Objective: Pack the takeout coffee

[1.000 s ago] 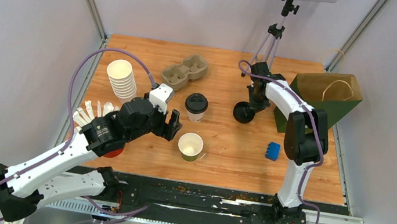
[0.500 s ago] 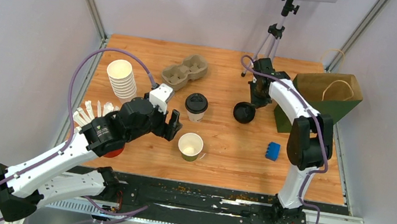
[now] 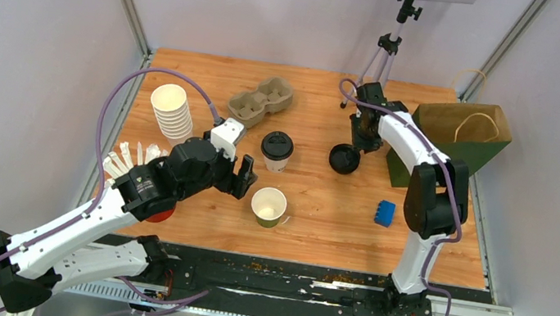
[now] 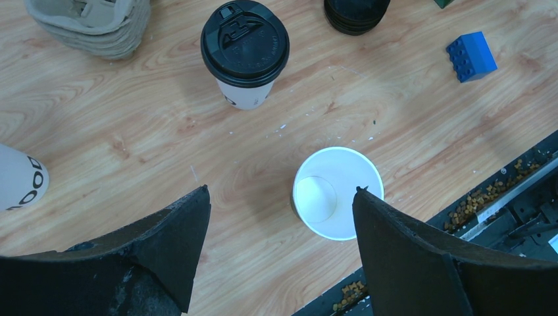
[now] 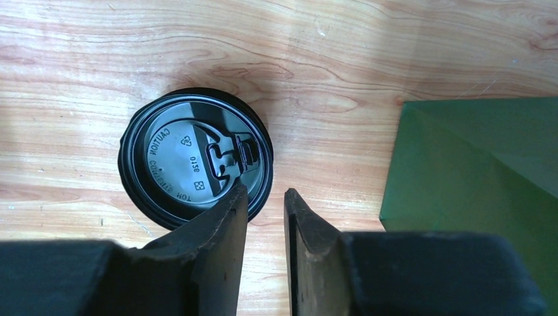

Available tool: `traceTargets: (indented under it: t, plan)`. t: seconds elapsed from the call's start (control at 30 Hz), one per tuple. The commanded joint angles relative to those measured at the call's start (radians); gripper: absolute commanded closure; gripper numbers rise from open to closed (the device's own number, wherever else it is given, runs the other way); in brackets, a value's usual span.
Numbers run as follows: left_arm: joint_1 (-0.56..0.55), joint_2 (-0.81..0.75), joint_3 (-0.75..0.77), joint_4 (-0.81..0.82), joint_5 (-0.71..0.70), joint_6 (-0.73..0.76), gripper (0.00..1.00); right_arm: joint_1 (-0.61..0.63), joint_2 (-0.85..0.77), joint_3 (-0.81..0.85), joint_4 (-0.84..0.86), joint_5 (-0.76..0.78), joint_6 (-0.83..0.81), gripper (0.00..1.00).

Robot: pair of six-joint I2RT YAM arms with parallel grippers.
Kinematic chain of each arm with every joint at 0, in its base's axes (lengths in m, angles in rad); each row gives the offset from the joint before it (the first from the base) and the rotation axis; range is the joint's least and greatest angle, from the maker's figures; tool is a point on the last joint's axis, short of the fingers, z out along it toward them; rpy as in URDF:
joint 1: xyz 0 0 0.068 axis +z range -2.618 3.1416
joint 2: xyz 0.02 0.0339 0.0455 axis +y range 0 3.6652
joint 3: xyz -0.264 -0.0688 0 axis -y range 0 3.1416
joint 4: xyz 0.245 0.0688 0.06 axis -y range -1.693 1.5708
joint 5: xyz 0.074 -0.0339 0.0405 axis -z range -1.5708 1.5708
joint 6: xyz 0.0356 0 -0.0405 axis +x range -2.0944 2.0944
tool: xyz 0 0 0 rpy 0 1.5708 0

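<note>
- Table (image 3: 314,241): wood. Near edge meets a black rail w/ brown crumbs (image 4: 474,205). Bare strip betw. rail and cups.
- Red cup (image 3: 162,214): near-L, mostly hidden under L arm. White sticks (image 3: 126,158) fan out beside it.
- Olive-green cup (image 3: 268,206): upright, no lid, centre-near. L wrist view shows its white inside and puts it betw. the jaws, nearer the R one.
- Blue brick (image 3: 385,213): near-R, well apart from cups, free room all round.
- L arm: reaches up-right from near-L corner. L gripper (image 3: 247,180) spread wide, nothing held, just L of olive-green cup.
- White-sided cup (image 3: 276,149): upright, black lid on, just beyond olive-green cup, not touching.
- Small stack of loose black lids (image 3: 343,159): flat on wood, R of white-sided cup. R wrist view reads its embossed top; top view doesn't.
- R arm: elbow high, forearm running far-L, wrist pointing down. R gripper (image 5: 264,194) over lid stack's edge, jaws a narrow slit apart, only wood in the gap.
- Green paper bag (image 3: 461,138): at far-R table edge. R wrist view shows its side near the lids.
- Cardboard cup carrier (image 3: 261,100): far-centre, two wells.
- Stack of white cups (image 3: 172,110): far-L, near L edge.
- Tripod (image 3: 386,53): far edge.
</note>
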Motion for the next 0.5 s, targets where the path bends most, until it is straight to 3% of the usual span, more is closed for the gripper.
traceTargets:
  t: [0.0,0.47]
  plan:
    - [-0.004,-0.014,0.032,0.01,-0.008,0.015,0.14,-0.003,0.033,0.005,0.029,0.017,0.002,0.71]
    - [-0.004,-0.003,0.026,0.015,-0.005,0.012,0.13,-0.007,0.056,-0.012,0.043,0.006,-0.006,0.76]
